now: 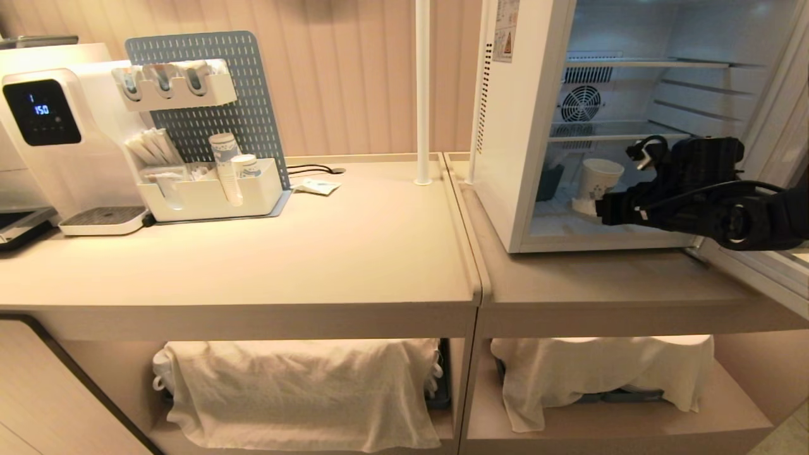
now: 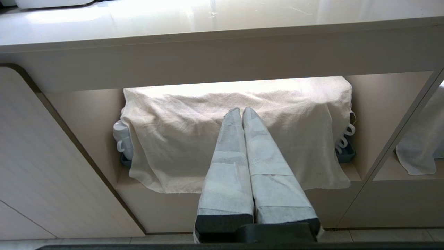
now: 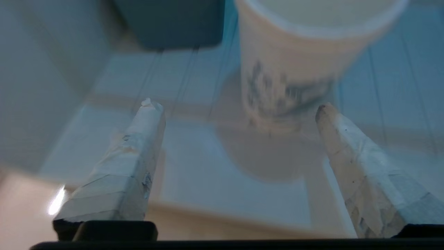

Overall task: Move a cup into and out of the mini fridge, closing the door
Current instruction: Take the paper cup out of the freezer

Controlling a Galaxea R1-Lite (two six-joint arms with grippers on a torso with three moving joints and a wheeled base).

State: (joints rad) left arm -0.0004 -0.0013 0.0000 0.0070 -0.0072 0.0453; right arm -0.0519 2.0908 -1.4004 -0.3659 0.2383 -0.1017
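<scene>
So we've got the cup (image 1: pixel 596 183) standing upright on the floor of the mini fridge (image 1: pixel 524 126), a bit in front of the fan grille. Our right tool (image 3: pixel 239 111) reaches inside the fridge, fingers spread wide with nothing between them, cup just past the tips. Left tool (image 2: pixel 241 114) is pinched shut, parked below the counter (image 1: pixel 253 253). We'd say the "in" part looks done; taking it out and closing the door (image 1: pixel 771 253) is left.
</scene>
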